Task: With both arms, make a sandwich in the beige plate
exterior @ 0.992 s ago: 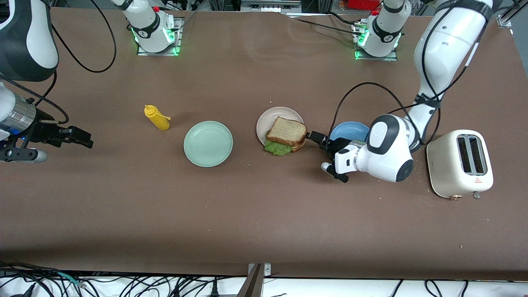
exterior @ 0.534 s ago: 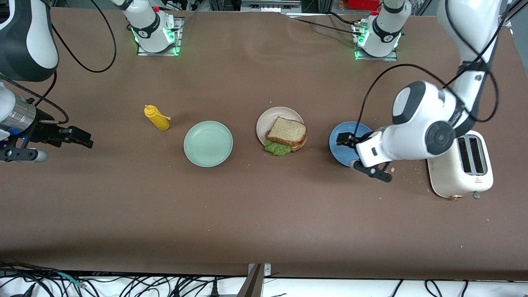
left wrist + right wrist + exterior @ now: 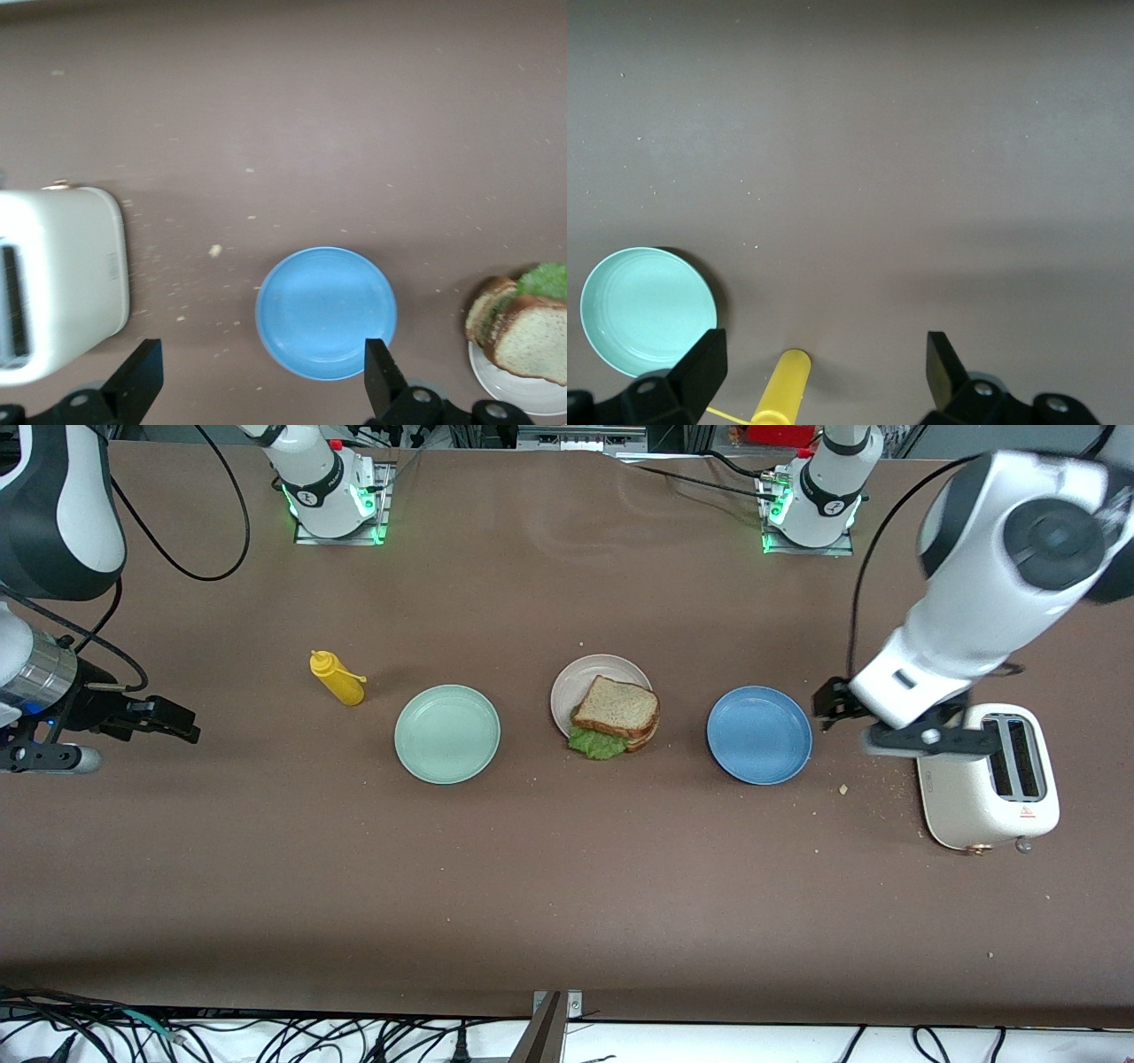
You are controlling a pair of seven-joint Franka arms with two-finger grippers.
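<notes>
Sandwich (image 3: 615,717) assembled, lettuce edge sticking out, sits on beige plate (image 3: 580,676) at centre of front view; in left wrist view, at lower right corner. Left gripper (image 3: 834,705) in air at right of frame, over table between blue plate (image 3: 759,734) and toaster (image 3: 989,778), fingers spread, empty. Right gripper (image 3: 168,720) waits at left edge, fingers spread, empty. Mint green plate (image 3: 447,733) and yellow bottle (image 3: 337,677) left of centre.
</notes>
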